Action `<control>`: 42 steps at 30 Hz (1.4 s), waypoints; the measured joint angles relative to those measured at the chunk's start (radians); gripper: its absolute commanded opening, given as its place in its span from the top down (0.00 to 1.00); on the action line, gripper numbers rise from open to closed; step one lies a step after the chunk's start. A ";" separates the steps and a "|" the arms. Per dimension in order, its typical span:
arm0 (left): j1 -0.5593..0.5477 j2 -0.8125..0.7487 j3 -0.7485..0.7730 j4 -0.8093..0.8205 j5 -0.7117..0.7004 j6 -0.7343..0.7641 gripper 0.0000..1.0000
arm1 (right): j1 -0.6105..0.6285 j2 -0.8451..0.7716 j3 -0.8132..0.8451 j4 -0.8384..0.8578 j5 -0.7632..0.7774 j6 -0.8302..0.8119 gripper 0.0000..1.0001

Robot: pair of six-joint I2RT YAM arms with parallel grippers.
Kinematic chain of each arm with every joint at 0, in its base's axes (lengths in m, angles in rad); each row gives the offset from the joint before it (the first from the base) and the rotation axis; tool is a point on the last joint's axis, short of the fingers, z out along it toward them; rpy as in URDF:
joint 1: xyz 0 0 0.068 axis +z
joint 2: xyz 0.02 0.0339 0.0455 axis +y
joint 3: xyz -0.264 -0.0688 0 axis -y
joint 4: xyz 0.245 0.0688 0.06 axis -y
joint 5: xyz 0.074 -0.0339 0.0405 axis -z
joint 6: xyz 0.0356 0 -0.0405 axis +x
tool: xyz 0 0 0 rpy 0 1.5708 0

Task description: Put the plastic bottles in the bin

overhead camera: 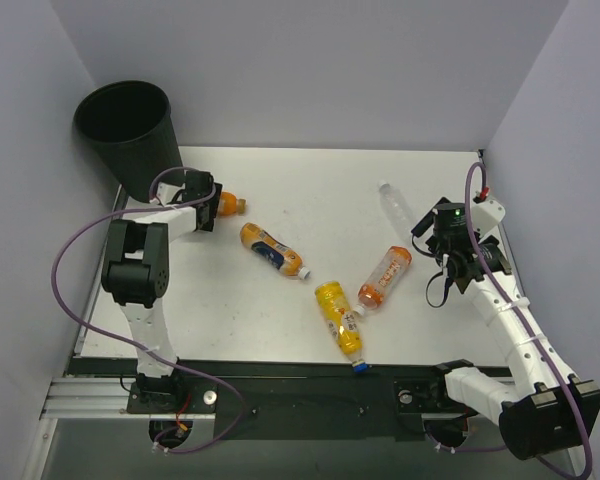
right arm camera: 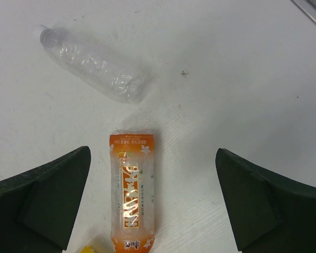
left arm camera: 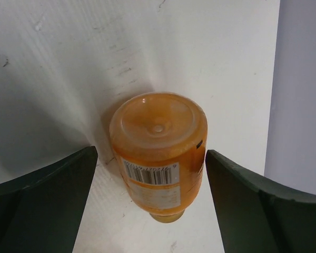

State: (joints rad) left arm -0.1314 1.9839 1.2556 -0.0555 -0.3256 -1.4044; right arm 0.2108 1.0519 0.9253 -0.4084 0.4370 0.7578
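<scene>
At far left, the black bin (overhead camera: pixel 125 125) is standing by the table's (overhead camera: pixel 280 180) back corner, all 5 plastic bottles (overhead camera: pixel 272 250) lying outside it. Nearby, the left gripper (overhead camera: pixel 210 200) is hovering with jaws spread wide around the base of an orange bottle (overhead camera: pixel 227 205) (neither finger touching it). 3 more labelled bottles (overhead camera: pixel 338 315) are lying mid-table, a clear one (overhead camera: pixel 392 200) behind them. At right, the right gripper (overhead camera: pixel 435 232), also wide open and empty, is hanging beside the rightmost labelled bottle. The first pickup appears to be getting under way; next, the left jaws need closing on the bottle and lifting it over the bin's rim.
</scene>
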 measured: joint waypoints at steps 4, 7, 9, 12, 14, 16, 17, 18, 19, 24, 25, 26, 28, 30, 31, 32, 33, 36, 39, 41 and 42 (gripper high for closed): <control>-0.001 0.033 0.025 0.020 0.004 -0.005 0.29 | 0.000 0.002 0.000 0.000 -0.001 -0.002 0.00; -0.003 0.042 0.025 0.039 0.003 -0.002 0.35 | 0.000 0.002 0.000 0.000 -0.004 -0.003 0.00; -0.004 0.042 0.025 0.045 0.004 0.002 0.38 | 0.000 0.002 0.000 0.000 -0.008 -0.004 0.00; -0.005 0.041 0.024 0.062 0.008 0.006 0.44 | 0.000 0.002 0.000 0.000 -0.011 -0.004 0.00; -0.005 0.034 0.024 0.066 0.009 0.023 0.51 | 0.000 0.002 0.000 0.000 -0.017 -0.004 0.00; -0.005 0.007 0.024 0.065 0.009 0.053 0.57 | 0.000 0.002 0.000 0.000 -0.020 -0.003 0.00; -0.005 -0.015 0.024 0.065 0.010 0.077 0.57 | 0.000 0.002 0.000 0.000 -0.021 -0.002 0.00; -0.005 -0.045 0.027 0.068 0.010 0.107 0.57 | 0.000 0.002 -0.001 0.001 -0.023 -0.001 0.00; -0.005 -0.070 0.034 0.067 0.011 0.128 0.57 | 0.000 0.000 -0.003 0.001 -0.024 0.000 0.00; -0.013 -0.228 0.136 0.109 -0.007 0.305 0.57 | 0.000 -0.009 -0.015 0.006 -0.042 0.000 0.00; -0.014 -0.258 0.162 0.121 -0.019 0.351 0.56 | 0.001 -0.009 -0.015 0.009 -0.050 0.000 0.00; -0.014 -0.289 0.188 0.134 -0.031 0.399 0.56 | 0.003 -0.009 -0.015 0.010 -0.056 0.000 0.00; -0.012 -0.349 0.231 0.175 -0.061 0.508 0.56 | 0.010 -0.009 -0.015 0.013 -0.065 -0.004 0.00; -0.005 -0.402 0.263 0.212 -0.090 0.607 0.56 | 0.018 -0.009 -0.015 0.021 -0.069 -0.011 0.00; 0.003 -0.428 0.272 0.242 -0.102 0.653 0.56 | 0.020 -0.009 -0.015 0.024 -0.069 -0.015 0.00; 0.014 -0.446 0.274 0.266 -0.111 0.681 0.56 | 0.022 -0.009 -0.015 0.025 -0.069 -0.020 0.00; 0.024 -0.456 0.275 0.281 -0.116 0.698 0.56 | 0.023 -0.009 -0.015 0.025 -0.068 -0.024 0.00; 0.098 -0.443 0.324 0.272 -0.122 0.718 0.56 | 0.025 -0.009 -0.015 0.025 -0.069 -0.029 0.00; 0.182 -0.373 0.410 0.222 -0.111 0.712 0.56 | 0.025 -0.010 -0.015 0.025 -0.069 -0.029 0.00; 0.224 -0.332 0.447 0.189 -0.105 0.708 0.56 | 0.025 -0.010 -0.016 0.025 -0.069 -0.027 0.00; 0.245 -0.305 0.475 0.160 -0.101 0.706 0.56 | 0.025 -0.010 -0.017 0.025 -0.068 -0.027 0.00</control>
State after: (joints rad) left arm 0.1131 1.6791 1.7306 0.1047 -0.4267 -0.6983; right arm 0.2359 1.0420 0.9085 -0.3832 0.3687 0.7311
